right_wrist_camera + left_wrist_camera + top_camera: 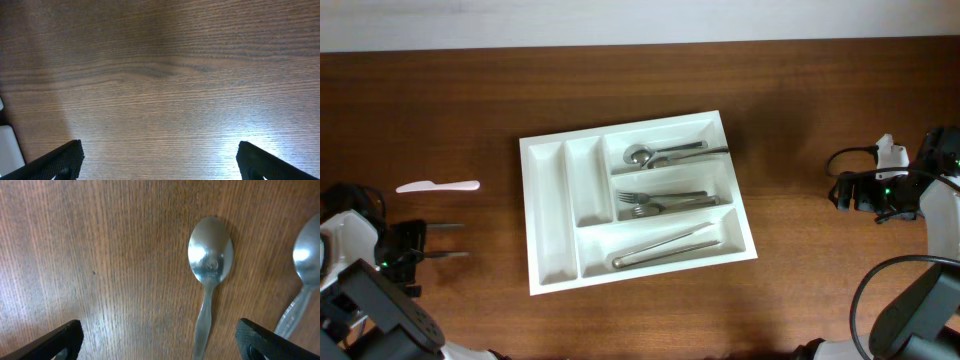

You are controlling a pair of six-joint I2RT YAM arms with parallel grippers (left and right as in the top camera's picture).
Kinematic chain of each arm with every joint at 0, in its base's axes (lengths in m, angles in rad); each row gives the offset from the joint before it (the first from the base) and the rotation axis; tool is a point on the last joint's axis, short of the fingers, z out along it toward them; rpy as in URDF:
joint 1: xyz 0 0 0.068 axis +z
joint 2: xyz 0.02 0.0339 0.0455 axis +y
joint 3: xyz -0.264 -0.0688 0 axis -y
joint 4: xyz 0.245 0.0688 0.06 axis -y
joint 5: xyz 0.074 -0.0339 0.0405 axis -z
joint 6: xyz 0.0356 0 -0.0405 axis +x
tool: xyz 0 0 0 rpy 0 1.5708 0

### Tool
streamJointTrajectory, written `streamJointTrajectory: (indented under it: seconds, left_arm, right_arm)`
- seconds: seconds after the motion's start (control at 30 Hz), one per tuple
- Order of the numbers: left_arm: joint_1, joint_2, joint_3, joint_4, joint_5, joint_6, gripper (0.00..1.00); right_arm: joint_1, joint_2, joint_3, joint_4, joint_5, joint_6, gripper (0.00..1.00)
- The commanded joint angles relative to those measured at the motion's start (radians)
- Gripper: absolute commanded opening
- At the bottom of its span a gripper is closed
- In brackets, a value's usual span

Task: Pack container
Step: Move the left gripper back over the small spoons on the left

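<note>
The container point(548, 215) sits at the middle of the table point(800, 90), with cutlery point(665, 200) in its three wide compartments. The left gripper point(159, 337) and right gripper point(159, 157) both gape wide and empty. A spoon point(210, 257) lies off-centre under the left one with a second spoon point(307, 255) near it, so a straight descent could clip it or make it skid.

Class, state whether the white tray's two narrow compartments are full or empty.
Empty. In the container, both narrow compartments show only bare white floor.

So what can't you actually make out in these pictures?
- Left wrist view: second spoon, cut by the right edge.
- Right wrist view: white object, cut by the left edge; unidentifiable.
- Overhead: how many utensils lie in the container; too small, overlapping.
</note>
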Motion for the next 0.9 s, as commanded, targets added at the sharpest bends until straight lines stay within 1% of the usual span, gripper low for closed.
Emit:
streamJointTrajectory:
  seconds: [0.0, 0.43, 0.87]
  left_arm:
    - [0.004, 0.031, -0.008, 0.015, -0.016, -0.012, 0.99]
    - [0.004, 0.113, -0.008, 0.059, -0.016, -0.012, 0.99]
    - [0.004, 0.138, -0.008, 0.097, -0.042, -0.013, 0.99]
  right_arm:
    - [-0.007, -0.001, -0.002, 0.000, -0.012, -0.010, 0.99]
    - [-0.007, -0.001, -0.002, 0.000, -0.012, -0.010, 0.99]
    - [-0.007, -0.001, -0.002, 0.000, -0.012, -0.010, 0.99]
